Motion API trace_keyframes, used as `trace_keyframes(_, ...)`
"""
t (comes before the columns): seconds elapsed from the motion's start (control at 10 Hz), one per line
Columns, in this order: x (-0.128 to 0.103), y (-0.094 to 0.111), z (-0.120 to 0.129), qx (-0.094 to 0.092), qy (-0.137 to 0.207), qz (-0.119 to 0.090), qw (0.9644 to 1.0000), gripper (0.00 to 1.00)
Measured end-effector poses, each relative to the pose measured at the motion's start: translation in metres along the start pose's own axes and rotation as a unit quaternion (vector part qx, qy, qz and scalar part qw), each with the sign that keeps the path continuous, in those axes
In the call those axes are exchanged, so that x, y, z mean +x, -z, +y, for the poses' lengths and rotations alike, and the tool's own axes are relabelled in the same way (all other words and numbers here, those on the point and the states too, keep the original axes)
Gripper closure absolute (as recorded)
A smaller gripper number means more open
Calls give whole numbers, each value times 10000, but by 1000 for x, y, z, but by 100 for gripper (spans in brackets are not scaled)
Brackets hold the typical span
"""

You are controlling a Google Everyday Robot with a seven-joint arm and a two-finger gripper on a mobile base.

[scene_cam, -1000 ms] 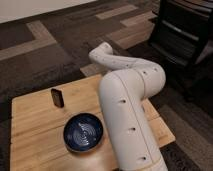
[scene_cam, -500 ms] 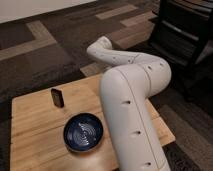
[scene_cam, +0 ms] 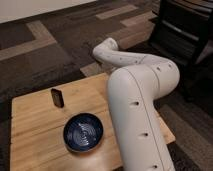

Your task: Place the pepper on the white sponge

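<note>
Wooden table (scene_cam: 35, 145) nearest, pale grain. Blue bowl (scene_cam: 83, 132) sits on it toward the front, empty as far as I can see.

White arm (scene_cam: 142, 100) rises from the lower right and fills that side, then bends away to the left over the table's far edge. Gripper not visible: it lies somewhere behind the arm's bulk, near the far right part of the table. Cannot tell whether it is open, closed or holding anything.

Pepper and white sponge: neither shows. Both are presumably hidden behind the arm.

Dark upright block (scene_cam: 58, 97) stands on the left, beyond the bowl and well apart from the arm.

Patterned carpet (scene_cam: 45, 45) beyond; black furniture (scene_cam: 185, 30) far right.

Risks, as judged:
- a glossy, rounded pepper may roll off a small flat sponge if set off-centre
- the placement cannot be checked from this view
- a wide swing of the arm could clip the bowl or topple the block
</note>
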Motion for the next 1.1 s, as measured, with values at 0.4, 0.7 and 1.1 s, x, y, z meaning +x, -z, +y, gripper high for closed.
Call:
trace_keyframes(0.4, 2, -14, 11, -226, 330, 81, 9992, 20)
trace_keyframes(0.7, -7, -36, 12, -396, 477, 117, 9980, 20)
trace_keyframes(1.1, 2, -42, 32, -218, 959, 371, 9945, 20)
